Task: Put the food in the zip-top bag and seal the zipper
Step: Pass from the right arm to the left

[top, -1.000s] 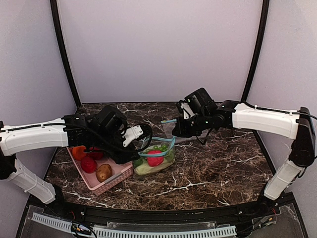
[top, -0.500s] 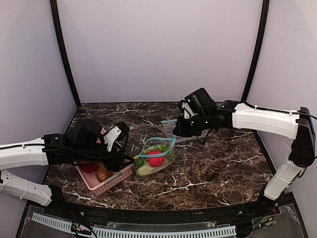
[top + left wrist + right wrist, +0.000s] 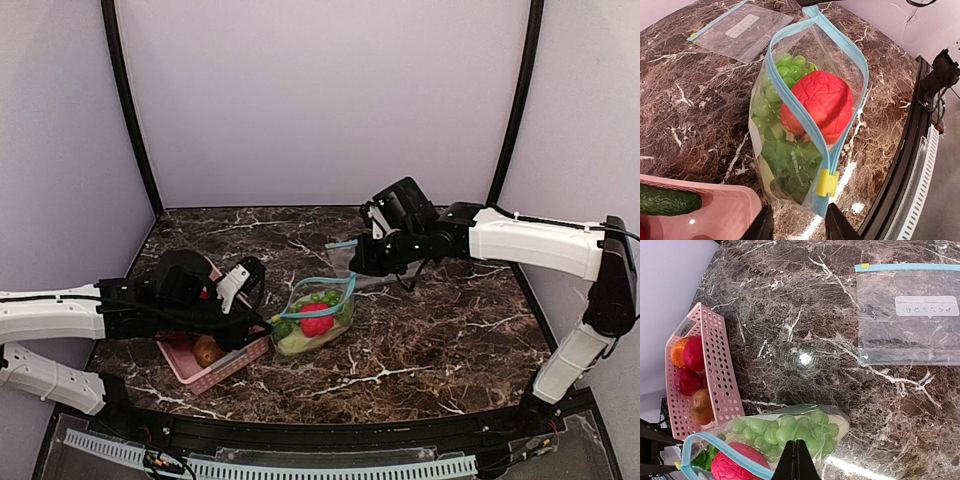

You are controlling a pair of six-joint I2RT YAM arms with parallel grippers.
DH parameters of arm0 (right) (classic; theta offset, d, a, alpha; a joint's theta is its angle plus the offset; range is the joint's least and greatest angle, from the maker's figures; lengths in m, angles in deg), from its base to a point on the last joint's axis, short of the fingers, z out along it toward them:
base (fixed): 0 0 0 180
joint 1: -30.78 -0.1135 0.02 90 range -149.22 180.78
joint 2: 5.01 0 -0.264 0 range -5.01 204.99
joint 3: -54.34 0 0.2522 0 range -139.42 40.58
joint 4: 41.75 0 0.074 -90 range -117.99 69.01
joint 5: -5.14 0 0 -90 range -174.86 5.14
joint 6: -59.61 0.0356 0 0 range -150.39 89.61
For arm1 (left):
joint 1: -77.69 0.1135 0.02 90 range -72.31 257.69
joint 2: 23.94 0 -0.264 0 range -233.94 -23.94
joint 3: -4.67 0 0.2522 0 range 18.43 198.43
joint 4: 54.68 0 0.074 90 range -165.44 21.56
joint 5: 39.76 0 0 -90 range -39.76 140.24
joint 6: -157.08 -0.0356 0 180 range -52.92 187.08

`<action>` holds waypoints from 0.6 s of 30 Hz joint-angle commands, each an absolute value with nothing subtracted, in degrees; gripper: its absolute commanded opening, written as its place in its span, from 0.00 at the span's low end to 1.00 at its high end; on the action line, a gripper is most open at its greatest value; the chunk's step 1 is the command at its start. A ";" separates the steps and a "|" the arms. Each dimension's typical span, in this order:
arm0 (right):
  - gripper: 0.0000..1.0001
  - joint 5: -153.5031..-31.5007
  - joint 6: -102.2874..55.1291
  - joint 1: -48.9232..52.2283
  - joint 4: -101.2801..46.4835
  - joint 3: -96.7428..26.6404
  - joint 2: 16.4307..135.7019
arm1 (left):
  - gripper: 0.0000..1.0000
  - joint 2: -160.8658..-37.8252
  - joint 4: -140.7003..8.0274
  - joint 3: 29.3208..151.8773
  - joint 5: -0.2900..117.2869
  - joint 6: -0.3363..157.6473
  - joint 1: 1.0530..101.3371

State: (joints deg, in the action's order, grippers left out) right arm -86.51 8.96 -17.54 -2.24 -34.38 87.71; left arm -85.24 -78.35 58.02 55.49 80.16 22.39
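Green cucumber [image 3: 667, 200] in basket [image 3: 725, 205] near zip-top bag [image 3: 840, 65], left-wrist view only.

Two clear teal-zippered plastic bags: a filled bag [image 3: 837, 60] and a flat bag [image 3: 910, 320]. One pink perforated plastic basket [image 3: 722, 375], beside the filled bag.

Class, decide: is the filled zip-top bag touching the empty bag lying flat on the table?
Apart. The right wrist view shows bare marble tabletop between the filled zip-top bag and the empty bag.
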 commanded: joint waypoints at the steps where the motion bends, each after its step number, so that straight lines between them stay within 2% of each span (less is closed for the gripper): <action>1: 0.00 -85.53 9.17 -17.12 -2.88 -33.83 87.10 | 0.31 -86.21 -77.58 59.11 56.29 79.53 22.17; 8: 0.00 -85.61 9.19 -17.12 -2.86 -33.77 87.18 | 0.25 -86.91 -77.43 59.63 56.42 79.07 22.16; 18: 0.00 -85.78 9.12 -17.12 -2.87 -34.13 87.40 | 0.27 -87.18 -77.20 60.09 56.99 78.68 22.23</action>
State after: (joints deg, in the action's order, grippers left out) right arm -86.49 9.11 -17.54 -2.24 -34.38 87.71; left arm -86.99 -77.83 58.64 55.84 79.46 22.39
